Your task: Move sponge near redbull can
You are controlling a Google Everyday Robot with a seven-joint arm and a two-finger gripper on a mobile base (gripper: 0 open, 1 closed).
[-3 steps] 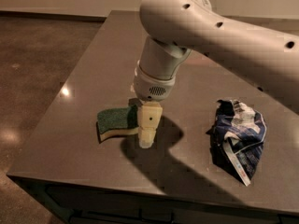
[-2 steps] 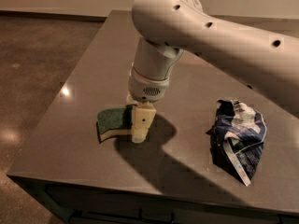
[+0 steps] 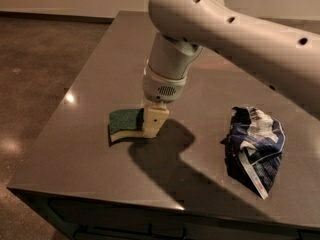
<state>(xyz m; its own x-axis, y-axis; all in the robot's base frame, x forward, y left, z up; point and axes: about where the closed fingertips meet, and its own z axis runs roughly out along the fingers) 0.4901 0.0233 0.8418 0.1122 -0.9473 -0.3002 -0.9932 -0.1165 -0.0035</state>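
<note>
The sponge [image 3: 124, 124], dark green on top with a pale yellow base, lies on the grey table [image 3: 90, 84] left of centre. My gripper [image 3: 152, 125] comes down from the white arm and stands right at the sponge's right end, its cream finger touching or covering that end. The redbull can is not in view; the arm may hide it.
A crumpled dark blue and white snack bag [image 3: 255, 146] lies on the right part of the table. The table's front edge [image 3: 150, 200] is close below. The floor lies beyond the left edge.
My gripper has moved left and down toward the sponge and now stands against its right end. The sponge has shifted slightly back and right; the bag has not moved.
</note>
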